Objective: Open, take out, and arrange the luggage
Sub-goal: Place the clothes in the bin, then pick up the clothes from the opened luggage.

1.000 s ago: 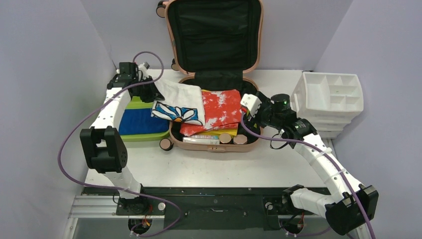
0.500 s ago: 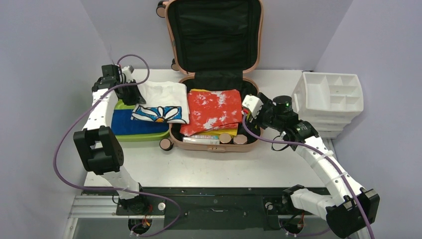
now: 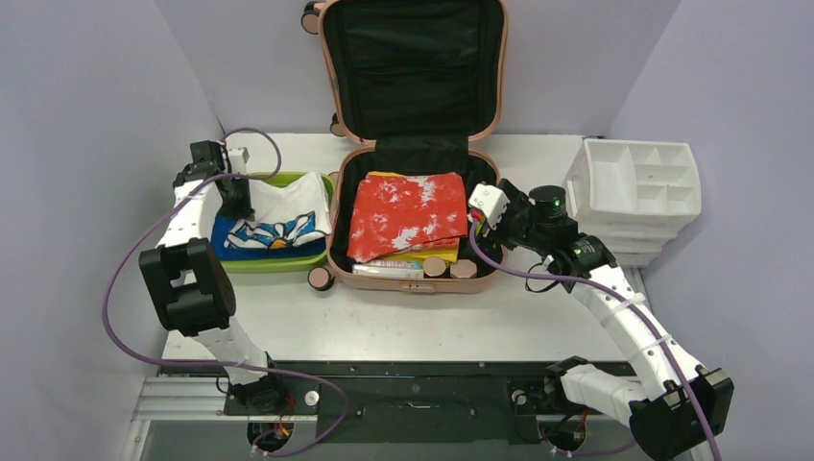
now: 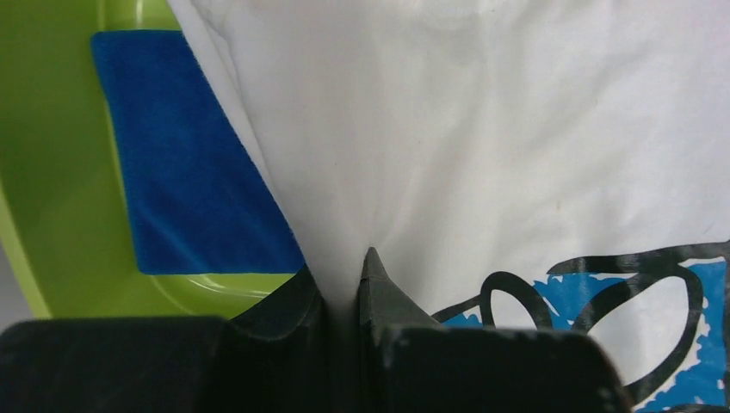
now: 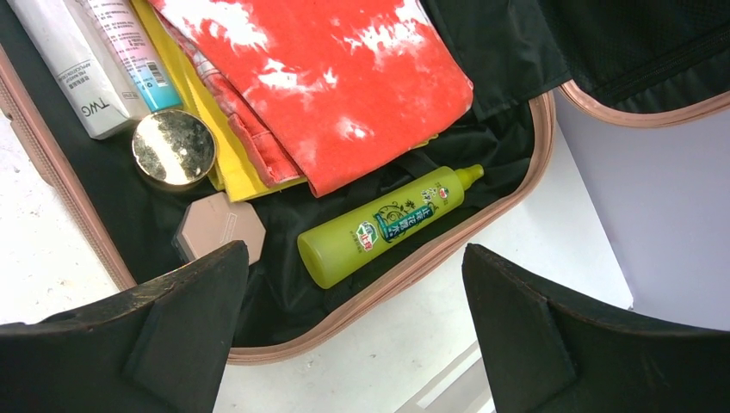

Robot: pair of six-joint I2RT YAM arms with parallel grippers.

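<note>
The left arm reaches to the far left, and its left gripper is pinched tight on a fold of a white cotton T-shirt with a blue daisy print. The shirt lies across the lime-green plastic tub, over one blue towel in the bottom.

The right arm stretches from the near right. Its right gripper hovers over the right side of the case, jaws spread wide and holding nothing.

The salmon-pink hard-shell suitcase lies open at the far middle of the table, its black-lined lid upright. Its base holds:
- one red-and-white tie-dye cloth on a yellow folded piece
- two white tubes
- one gold-lidded round jar
- one pink hexagonal compact
- one lime-green squeeze bottle

A white plastic compartment organizer sits at the right.
</note>
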